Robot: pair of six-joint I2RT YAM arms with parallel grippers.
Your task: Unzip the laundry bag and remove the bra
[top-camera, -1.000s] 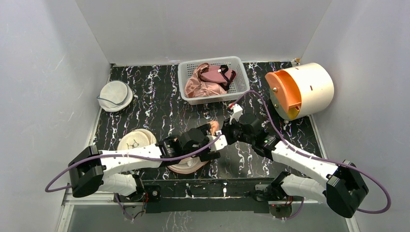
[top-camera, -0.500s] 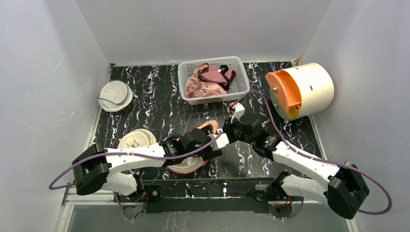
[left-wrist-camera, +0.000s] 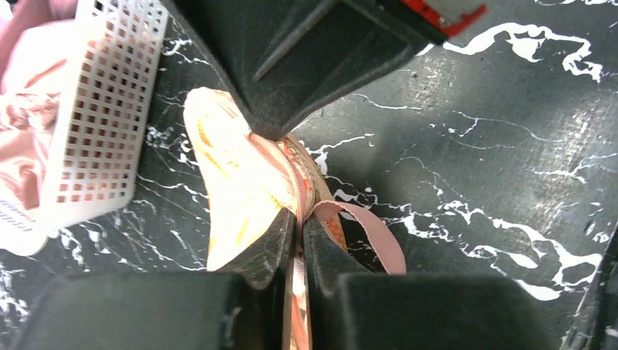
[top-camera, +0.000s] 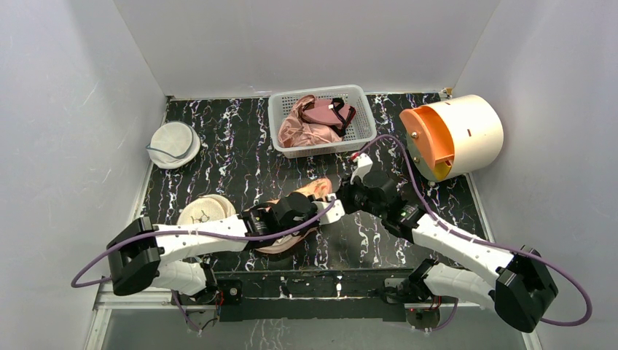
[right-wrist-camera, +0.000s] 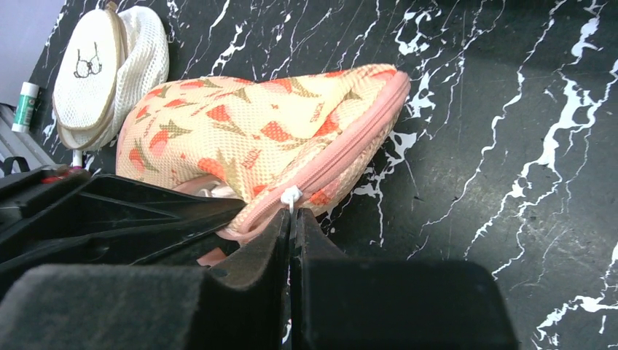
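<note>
The peach-orange laundry bag (top-camera: 306, 191) with red-green motifs lies at the table's front middle, between both arms. My left gripper (top-camera: 323, 211) is shut on its pink zip edging, the seam pinched between the fingertips (left-wrist-camera: 280, 237); a pink loop strap (left-wrist-camera: 372, 227) hangs just right of them. My right gripper (top-camera: 341, 200) meets it from the right, shut on the small white zip pull (right-wrist-camera: 291, 197) at the bag's (right-wrist-camera: 248, 131) pink edge. In the left wrist view the bag (left-wrist-camera: 233, 175) runs away from the jaws toward the right gripper's body. The bra is in the basket.
A white basket (top-camera: 364, 111) at the back holds a pink garment and a maroon bra; its corner (left-wrist-camera: 102, 124) shows near the bag. A cream drum with an orange face (top-camera: 452, 135) lies back right. A round white pouch (top-camera: 173, 144) and a cream mesh pouch (top-camera: 204, 210) sit left.
My left gripper, open a second ago, has shut on the bag's zip edge. The bag's far end has risen and stretched toward the right gripper, which stays shut.
</note>
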